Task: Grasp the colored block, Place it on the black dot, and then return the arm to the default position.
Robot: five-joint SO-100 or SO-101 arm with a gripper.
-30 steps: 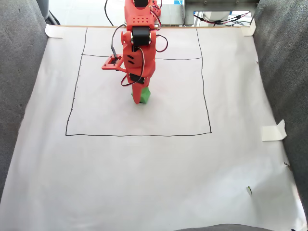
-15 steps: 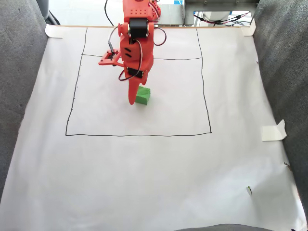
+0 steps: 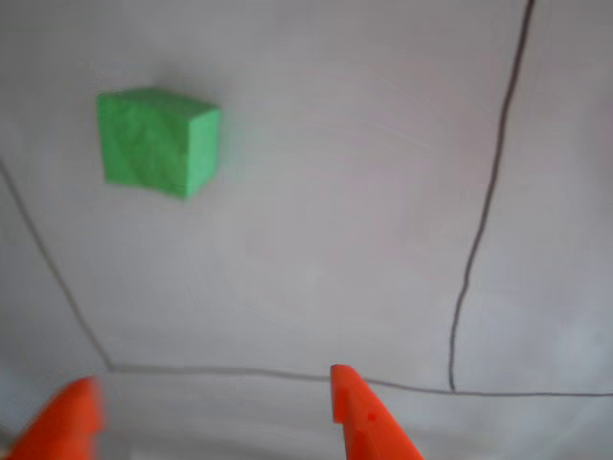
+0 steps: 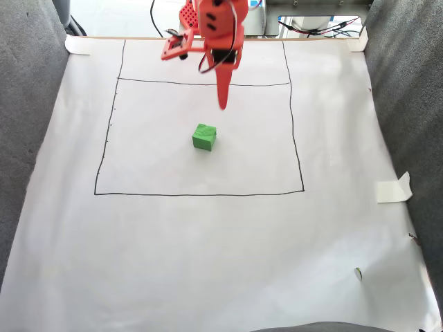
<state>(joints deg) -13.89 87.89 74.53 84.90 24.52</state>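
Block (image 4: 204, 137) sits free below the gripper (image 4: 222, 104), whose fingers (image 3: 369, 422) gape empty. Dot unseen beneath; off-centre placement could fail the task

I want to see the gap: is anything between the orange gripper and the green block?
Just bare white paper lies between gripper and block, in the fixed view.

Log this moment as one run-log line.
arm: raised near back line | gripper: open, empty | green block: on paper inside drawn square, free | black dot: unseen
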